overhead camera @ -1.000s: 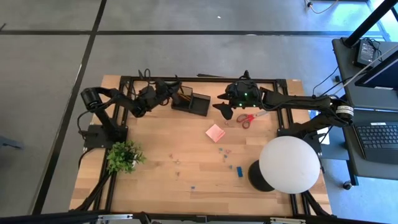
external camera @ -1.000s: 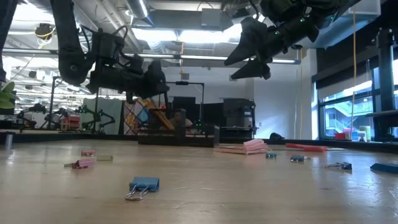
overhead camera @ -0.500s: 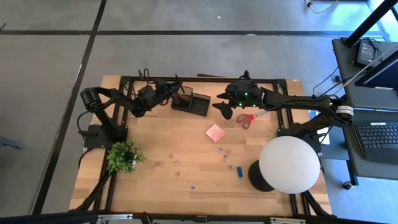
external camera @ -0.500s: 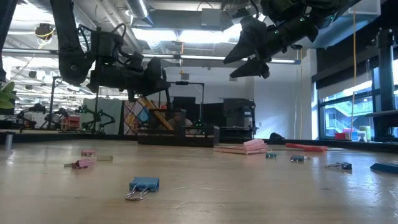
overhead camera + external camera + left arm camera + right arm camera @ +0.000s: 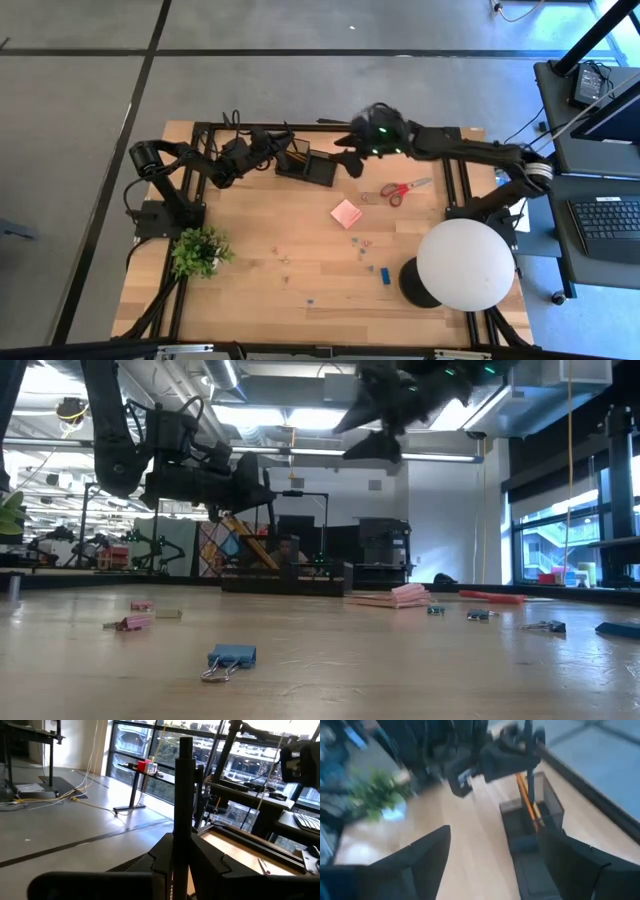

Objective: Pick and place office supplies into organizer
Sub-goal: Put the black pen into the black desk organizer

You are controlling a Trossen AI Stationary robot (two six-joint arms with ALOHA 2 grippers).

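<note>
While L claw (image 5: 283,152) grips pen (image 5: 184,810).

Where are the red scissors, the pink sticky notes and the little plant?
red scissors (image 5: 397,189), high view, on the red handles.
pink sticky notes (image 5: 346,213), high view, middle of the pad.
little plant (image 5: 199,251), high view, on its green leaves.

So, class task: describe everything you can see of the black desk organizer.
The organizer is small, black and looks like plastic: a taller square cup joined to a lower tray. It stands upright at the table's far edge. An orange-brown pencil leans in the cup. The left hand holds a black pen upright over the cup; the open right hand hovers beside the tray.
</note>
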